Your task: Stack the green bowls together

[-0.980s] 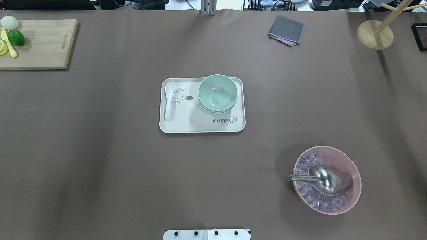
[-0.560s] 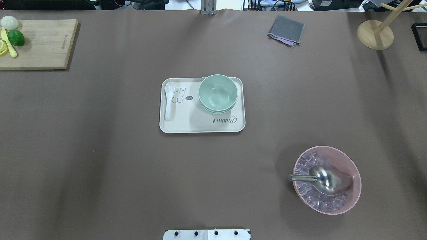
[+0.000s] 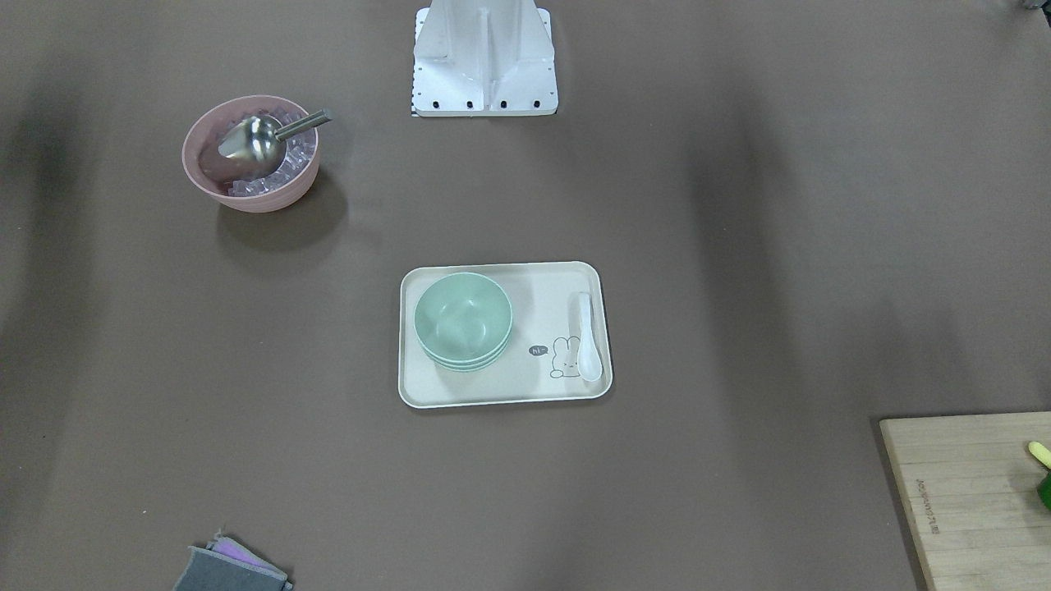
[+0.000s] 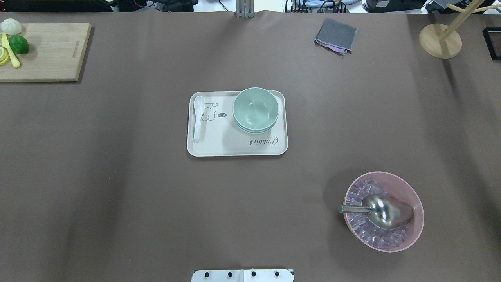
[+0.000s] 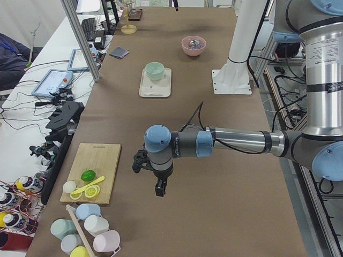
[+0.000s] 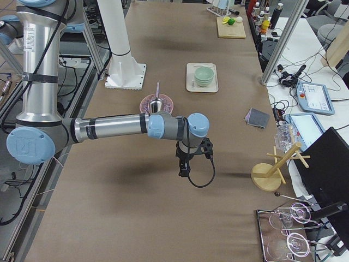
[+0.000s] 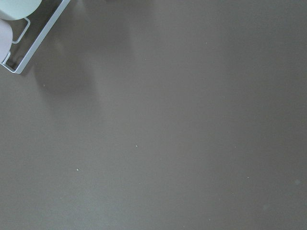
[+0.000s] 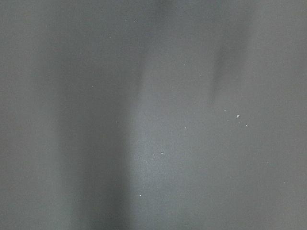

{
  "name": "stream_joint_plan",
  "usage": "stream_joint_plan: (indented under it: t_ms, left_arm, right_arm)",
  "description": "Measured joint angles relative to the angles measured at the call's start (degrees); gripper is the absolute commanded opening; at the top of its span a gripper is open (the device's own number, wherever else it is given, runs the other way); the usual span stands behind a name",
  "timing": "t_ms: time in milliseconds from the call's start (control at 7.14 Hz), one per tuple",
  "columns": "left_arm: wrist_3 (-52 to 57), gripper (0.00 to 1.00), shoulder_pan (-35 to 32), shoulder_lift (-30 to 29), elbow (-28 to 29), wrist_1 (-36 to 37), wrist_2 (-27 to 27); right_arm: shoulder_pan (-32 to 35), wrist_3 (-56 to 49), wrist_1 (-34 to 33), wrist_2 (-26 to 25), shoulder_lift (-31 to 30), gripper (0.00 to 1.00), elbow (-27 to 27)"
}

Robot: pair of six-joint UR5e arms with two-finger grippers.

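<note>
Green bowls [image 4: 255, 106] nested on the tray [image 4: 219, 148]
Left end effector [image 5: 159, 189] and right end effector [image 6: 184, 171] are seen far off, empty, whether open or closed cannot be told; the bowls could be toppled by a stray pass

The pale mint-green bowls [image 4: 256, 108] sit nested, upright, in one stack on the tray [image 4: 219, 147].

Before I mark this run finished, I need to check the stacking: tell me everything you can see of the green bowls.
The green bowls are pale mint, round, deep and matte, like plastic. They sit nested in one upright stack, open side up, the top one empty; two lower rims peek out beneath it. The stack stands on the cream tray, midway along its end on the robot's right, touching only the tray. The white spoon lies apart at the other end.
</note>
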Motion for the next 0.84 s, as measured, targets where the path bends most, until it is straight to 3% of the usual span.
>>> stream_joint_plan:
  t_ms: [840]
  left_arm:
    - [0.0,0.98,0.0,0.3,-0.1,0.0,0.0]
  right_arm:
    - [-0.6,0.0,0.4,0.0,0.0,1.0,0.0]
